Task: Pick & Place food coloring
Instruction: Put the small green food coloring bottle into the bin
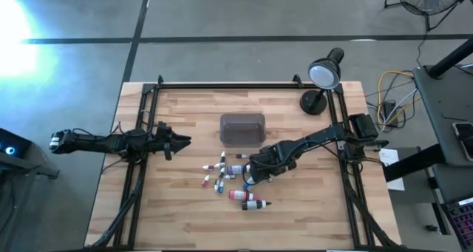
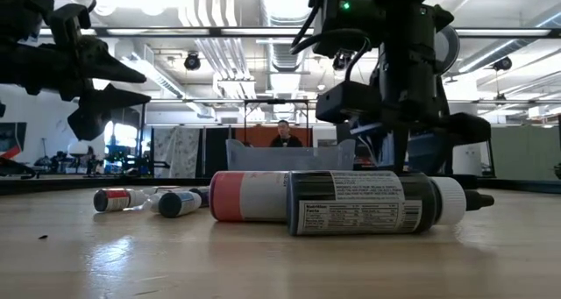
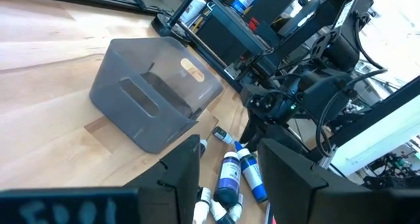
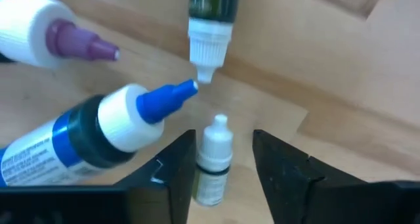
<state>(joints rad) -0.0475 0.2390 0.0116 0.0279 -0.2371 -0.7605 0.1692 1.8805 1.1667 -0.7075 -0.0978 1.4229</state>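
— While the right gripper [image 4: 223, 168] hangs low over the scatter of bottles [image 1: 230, 179], what is it after?

— A little white-capped bottle [image 4: 211, 159] lying on the table [image 1: 185, 215] right between its fingers. The jaws stand apart, one on each side of it, not yet pressing.

— Will it be awkward to lift?

— I'd guess it weighs almost nothing. Hard smooth plastic, round, so it may roll or squirt out if pinched near the tapered cap. Taking it across the middle of the body looks safest. A blue-tipped bottle [image 4: 85, 142] and a dark one [image 4: 211, 17] point their nozzles close by, so there's little room to stray.

— Where are the rest?

— Lying on the wood in front of the grey tray [image 1: 242, 128], a red one [image 1: 241, 195] and a black one [image 1: 256, 205] nearest the front edge. None in the tray that I can see.

— Any writing?

— On the dark bottle [image 2: 377, 202] up close, a nutrition-facts style panel; the small print I can't read, and no brand shows.

— And the left gripper [image 1: 180, 141]?

— Waiting at the table's left side, fingers spread, holding nothing.
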